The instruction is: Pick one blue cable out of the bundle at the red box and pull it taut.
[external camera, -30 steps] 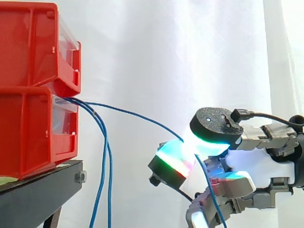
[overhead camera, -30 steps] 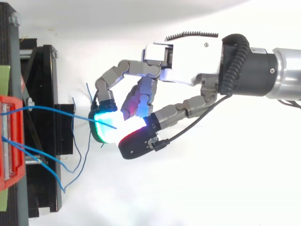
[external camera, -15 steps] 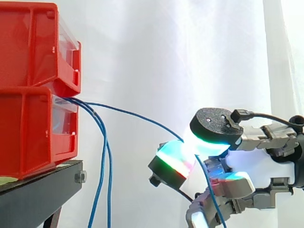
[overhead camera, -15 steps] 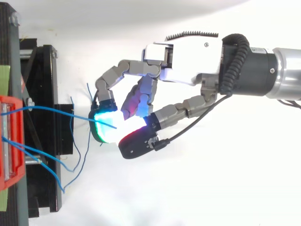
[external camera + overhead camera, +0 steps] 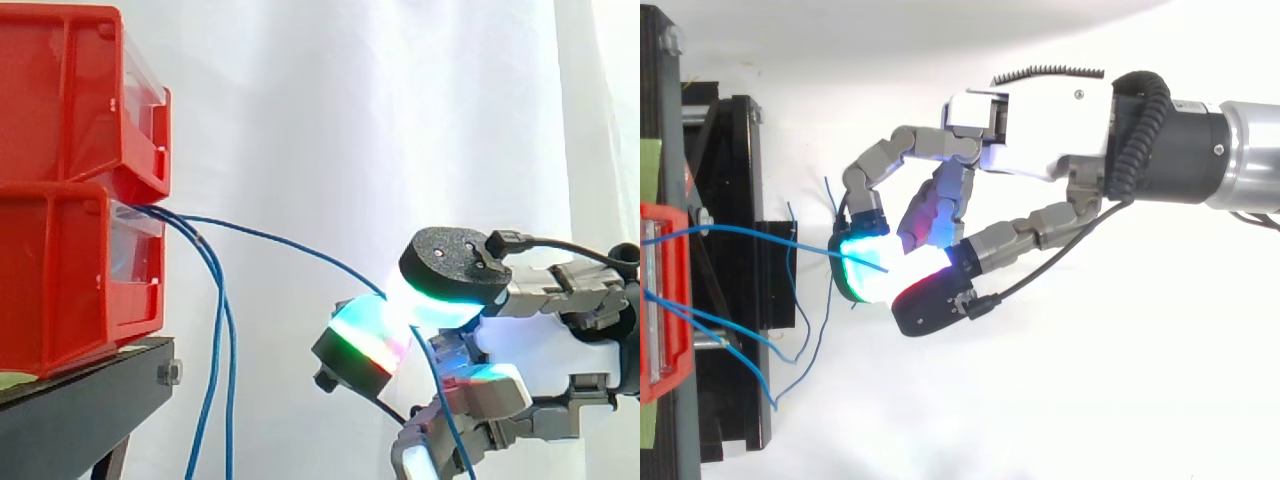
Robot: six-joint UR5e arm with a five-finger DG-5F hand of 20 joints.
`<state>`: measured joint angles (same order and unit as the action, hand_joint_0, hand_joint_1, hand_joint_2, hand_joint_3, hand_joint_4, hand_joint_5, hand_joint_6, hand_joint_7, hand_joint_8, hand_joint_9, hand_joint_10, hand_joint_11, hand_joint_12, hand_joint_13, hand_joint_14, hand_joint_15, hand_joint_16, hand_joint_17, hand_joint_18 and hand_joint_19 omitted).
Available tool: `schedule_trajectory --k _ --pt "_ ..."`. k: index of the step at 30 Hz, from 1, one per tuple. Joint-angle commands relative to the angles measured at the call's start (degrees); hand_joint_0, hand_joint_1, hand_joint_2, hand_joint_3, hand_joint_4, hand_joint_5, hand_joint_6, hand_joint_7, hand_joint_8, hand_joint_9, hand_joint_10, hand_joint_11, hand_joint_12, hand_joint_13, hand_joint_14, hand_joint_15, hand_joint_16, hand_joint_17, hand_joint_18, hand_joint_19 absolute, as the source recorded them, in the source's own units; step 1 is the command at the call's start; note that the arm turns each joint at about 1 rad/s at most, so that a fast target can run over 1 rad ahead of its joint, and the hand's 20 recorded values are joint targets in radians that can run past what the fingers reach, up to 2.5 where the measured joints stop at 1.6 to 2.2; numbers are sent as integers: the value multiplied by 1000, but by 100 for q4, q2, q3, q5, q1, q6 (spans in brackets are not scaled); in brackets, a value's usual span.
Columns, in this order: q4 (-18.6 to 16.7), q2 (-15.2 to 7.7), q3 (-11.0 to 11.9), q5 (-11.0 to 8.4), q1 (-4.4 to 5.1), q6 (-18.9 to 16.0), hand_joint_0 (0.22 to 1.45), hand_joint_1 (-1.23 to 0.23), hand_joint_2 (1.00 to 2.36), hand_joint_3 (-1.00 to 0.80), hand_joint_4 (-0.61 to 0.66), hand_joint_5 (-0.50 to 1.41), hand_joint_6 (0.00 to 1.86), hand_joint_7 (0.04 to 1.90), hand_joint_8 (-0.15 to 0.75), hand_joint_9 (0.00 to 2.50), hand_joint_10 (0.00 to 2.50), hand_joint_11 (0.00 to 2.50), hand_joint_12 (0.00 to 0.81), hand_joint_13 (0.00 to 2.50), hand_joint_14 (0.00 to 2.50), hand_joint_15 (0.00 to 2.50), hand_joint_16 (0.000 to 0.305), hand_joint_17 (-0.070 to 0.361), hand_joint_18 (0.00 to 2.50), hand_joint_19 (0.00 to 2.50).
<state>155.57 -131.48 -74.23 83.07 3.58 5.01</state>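
Note:
Two stacked red boxes (image 5: 70,190) stand on a black stand at the left. Several blue cables leave the lower box's front. One blue cable (image 5: 270,238) runs rightward and down in a shallow curve to my hand (image 5: 545,330), where it passes between the glowing thumb pad (image 5: 445,290) and a finger pad (image 5: 365,340), then hangs below. In the top view the same cable (image 5: 750,233) runs from the red box (image 5: 662,300) to my hand (image 5: 1030,140), pinched at the glowing pads. Two other blue cables (image 5: 225,370) droop straight down beside the stand.
The black stand (image 5: 80,410) carries the boxes and juts out below them. In the top view loose blue cable ends (image 5: 790,345) dangle over the stand's frame (image 5: 735,280). A white curtain hangs behind.

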Motion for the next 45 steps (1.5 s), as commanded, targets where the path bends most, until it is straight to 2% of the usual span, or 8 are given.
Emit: schedule_trajectory --k 1,21,32,35,40,45 --pt "0 -1 -4 -2 3 0 478 -883 1780 -42 -313 -26 889 1219 365 1391 9 749 434 1028 13 473 64 145 784 321" --pt "0 -1 -4 -2 3 0 479 -882 1770 -46 -313 -27 889 1219 365 1359 11 716 436 1018 14 467 64 144 787 326" --pt "0 -1 -4 -2 3 0 472 -872 1781 -76 -358 -33 897 1183 324 898 1 592 442 999 12 475 63 142 797 322" --pt "0 -1 5 -2 3 0 469 -870 1791 -84 -364 -34 899 1167 320 852 0 561 444 985 12 474 63 141 799 328" --pt "0 -1 5 -2 3 0 468 -873 1790 -95 -369 -37 901 1164 320 830 3 545 447 971 11 473 62 139 805 335" --pt "0 8 5 -2 3 0 474 -871 1766 -88 -366 -38 902 1157 346 939 1 603 452 953 13 464 62 138 801 336"
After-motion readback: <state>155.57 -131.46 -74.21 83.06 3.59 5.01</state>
